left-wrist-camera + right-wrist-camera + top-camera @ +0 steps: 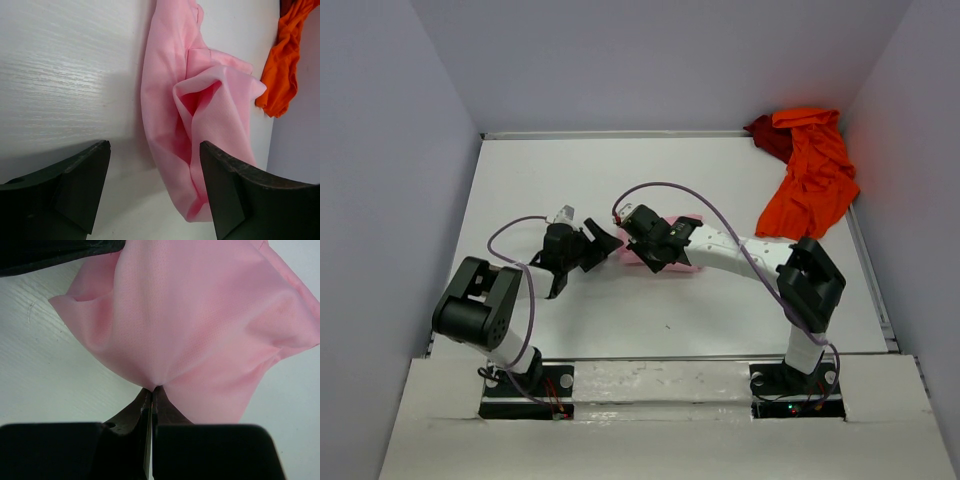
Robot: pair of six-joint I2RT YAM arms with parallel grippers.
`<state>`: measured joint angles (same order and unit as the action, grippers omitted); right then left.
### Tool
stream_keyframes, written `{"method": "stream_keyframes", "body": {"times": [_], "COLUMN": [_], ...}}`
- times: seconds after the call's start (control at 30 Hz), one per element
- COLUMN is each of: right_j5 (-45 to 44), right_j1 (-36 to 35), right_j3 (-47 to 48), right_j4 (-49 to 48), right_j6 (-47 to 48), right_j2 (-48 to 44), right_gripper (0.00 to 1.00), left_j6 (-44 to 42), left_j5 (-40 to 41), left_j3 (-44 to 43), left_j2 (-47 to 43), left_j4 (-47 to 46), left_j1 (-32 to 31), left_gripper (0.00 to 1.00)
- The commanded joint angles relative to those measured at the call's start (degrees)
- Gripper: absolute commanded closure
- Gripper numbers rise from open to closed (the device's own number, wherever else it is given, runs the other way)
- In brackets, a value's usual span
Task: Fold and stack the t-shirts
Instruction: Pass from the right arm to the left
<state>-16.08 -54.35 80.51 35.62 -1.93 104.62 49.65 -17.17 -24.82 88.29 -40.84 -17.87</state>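
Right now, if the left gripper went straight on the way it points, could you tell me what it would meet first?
Probably the pink shirt, which lies bunched on the table just ahead of the open left gripper. Depth is unclear, so it might touch the table first.

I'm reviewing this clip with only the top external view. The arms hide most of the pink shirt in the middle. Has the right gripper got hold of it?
Observer: Yes. The right wrist view shows the right gripper shut on a pinch of the light pink t-shirt, with cloth fanning out from its tips.
Operator: And the other one?
Observer: The left gripper is open and holding nothing. The shirt lies partly between its fingers on the table.
Operator: Is the shirt flat?
Observer: No. The left wrist view shows it bunched, with a raised fold and a deep crease.
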Motion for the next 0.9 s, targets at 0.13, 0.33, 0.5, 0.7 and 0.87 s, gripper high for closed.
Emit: {"method": "stream_keyframes", "body": {"times": [0.13,0.33,0.5,0.7,0.87], "right_j5": [0.52,0.87,0.96,0.87,0.7], "right_j1": [0.29,0.29,0.29,0.29,0.29], "right_j3": [-0.09,0.7,0.35,-0.7,-0.79], "right_j4": [0.07,-0.02,-0.02,0.07,0.24], "right_j6": [0.26,0.44,0.7,0.62,0.62], "right_j2": [-1.7,-0.82,-0.91,-1.61,-1.7], "right_gripper": [1.0,1.0,1.0,1.0,1.0], "left_j6": [4.58,4.32,5.81,4.76,4.14], "left_j5": [-7.25,-11.47,-15.78,-16.23,-16.14], "left_j3": [3.72,4.25,2.85,-0.58,-4.53], "left_j2": [1.88,4.07,8.55,11.29,12.6], "left_j4": [-14.96,-18.92,-23.32,-22.98,-20.33], "left_j1": [1.34,2.92,4.42,4.51,4.42], "left_gripper": [0.16,0.16,0.16,0.16,0.16]}}
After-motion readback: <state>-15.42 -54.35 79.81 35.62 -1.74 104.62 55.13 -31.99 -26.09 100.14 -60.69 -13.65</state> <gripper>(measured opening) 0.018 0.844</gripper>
